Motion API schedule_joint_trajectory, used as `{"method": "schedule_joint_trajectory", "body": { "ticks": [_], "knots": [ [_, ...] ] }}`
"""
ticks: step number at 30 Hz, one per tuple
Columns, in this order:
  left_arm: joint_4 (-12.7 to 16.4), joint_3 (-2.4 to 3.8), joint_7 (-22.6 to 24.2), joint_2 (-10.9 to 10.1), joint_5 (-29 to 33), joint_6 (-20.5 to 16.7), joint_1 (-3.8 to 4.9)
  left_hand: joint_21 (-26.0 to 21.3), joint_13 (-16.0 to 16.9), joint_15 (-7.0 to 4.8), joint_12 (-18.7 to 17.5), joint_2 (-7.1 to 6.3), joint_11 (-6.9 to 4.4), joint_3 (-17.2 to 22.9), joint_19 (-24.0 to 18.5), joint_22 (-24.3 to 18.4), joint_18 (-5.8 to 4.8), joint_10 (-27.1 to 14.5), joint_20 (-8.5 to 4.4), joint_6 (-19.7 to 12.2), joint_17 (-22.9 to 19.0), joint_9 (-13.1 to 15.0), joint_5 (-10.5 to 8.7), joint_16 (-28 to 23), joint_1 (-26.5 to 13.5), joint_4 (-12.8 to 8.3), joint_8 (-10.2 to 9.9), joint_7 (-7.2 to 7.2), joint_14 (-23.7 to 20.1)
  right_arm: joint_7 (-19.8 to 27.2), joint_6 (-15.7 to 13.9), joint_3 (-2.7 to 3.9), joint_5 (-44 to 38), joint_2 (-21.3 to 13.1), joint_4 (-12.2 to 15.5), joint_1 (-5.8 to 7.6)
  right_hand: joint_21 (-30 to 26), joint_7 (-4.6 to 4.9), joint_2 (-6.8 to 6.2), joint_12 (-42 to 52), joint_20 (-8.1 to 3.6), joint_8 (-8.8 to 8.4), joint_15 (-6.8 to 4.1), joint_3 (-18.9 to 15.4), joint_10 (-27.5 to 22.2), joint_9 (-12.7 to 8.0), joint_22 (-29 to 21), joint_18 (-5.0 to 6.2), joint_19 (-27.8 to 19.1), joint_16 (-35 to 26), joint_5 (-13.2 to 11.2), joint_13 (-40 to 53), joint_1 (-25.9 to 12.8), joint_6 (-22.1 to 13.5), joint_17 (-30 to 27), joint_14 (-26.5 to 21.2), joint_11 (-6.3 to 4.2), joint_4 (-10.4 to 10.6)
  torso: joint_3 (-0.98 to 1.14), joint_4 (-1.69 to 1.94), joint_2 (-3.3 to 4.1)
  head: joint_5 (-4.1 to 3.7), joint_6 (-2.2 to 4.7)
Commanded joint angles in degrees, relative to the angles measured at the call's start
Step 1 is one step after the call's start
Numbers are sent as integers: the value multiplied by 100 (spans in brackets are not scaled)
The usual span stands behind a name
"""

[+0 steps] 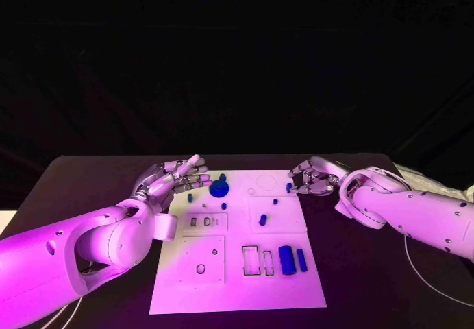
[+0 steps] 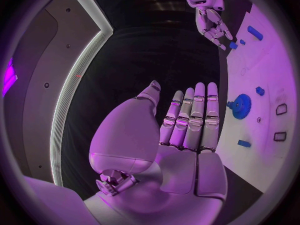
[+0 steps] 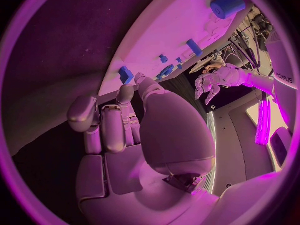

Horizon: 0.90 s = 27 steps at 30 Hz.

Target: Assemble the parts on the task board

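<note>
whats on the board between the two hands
In the head view, between the left hand and the right hand stands a blue gear near the left fingers; small blue parts also lie on the task board.

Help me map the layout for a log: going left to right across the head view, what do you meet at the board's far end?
Left hand → round blue gear → small blue part → right hand.

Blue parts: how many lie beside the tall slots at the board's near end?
2: a thick cylinder and a thinner rod, side by side, right of the slots. None hidden.
</note>
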Motion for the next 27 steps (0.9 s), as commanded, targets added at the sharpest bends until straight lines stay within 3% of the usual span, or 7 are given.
{"method": "schedule_joint_trajectory", "body": {
  "ticks": [1,19,27],
  "knots": [
    [3,3,74,11,5,120,-2,-27,0,5,-17,50,-14,-9,39,-9,72,32,14,31,6,-6,22,-16,21,-34,-33,-13,35,-60,97,1,-67,37,-56,-17,-31,22,-56,-17,-1,-38,-8,-27,-38,-6,-9,-8,-37,-21,-6,-2,4,-36,-9,196,-5,-22,-6,-3,-4,27,-33],
    [-8,3,70,31,5,119,-8,-27,0,5,-17,50,-14,-9,39,-9,72,32,14,31,6,-6,22,-16,21,-34,-33,-13,35,-79,148,1,-78,215,-282,-73,-20,-10,154,78,-16,68,-32,79,39,32,18,-12,-10,-14,-131,88,127,208,13,209,-39,-141,-8,2,-9,30,-87],
    [-10,3,67,33,5,116,-8,-27,0,5,-17,50,-14,-9,39,-9,72,32,14,31,6,-6,22,-16,21,-34,-33,-13,35,-51,225,1,-78,282,-349,-95,2,-36,200,183,-32,109,-51,123,110,42,61,-20,19,15,-175,182,125,348,57,222,-63,-175,-12,1,-11,1,-149]
  ]
}}
